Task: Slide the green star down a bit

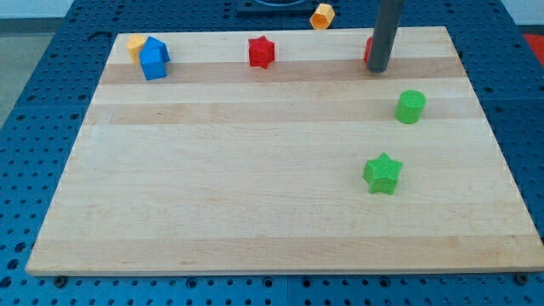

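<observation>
Wooden board; my tip upright beside red block

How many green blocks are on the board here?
2. The green star lies right of centre, lower down; the green cylinder sits above it, near the view's right edge. None looks hidden.
</observation>
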You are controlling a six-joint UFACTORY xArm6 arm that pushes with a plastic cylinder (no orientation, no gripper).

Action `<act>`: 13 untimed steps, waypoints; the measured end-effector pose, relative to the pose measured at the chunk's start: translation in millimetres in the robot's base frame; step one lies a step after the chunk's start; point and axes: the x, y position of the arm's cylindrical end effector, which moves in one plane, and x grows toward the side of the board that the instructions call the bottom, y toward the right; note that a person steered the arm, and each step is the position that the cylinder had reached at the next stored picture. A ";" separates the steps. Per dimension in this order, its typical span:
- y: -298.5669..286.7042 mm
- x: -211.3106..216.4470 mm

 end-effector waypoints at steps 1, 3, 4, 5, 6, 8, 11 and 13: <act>0.0 1.9; -30.0 49.3; -60.4 66.0; -91.9 97.1; -95.7 123.2; -46.8 172.7; -41.6 240.8; -72.7 218.0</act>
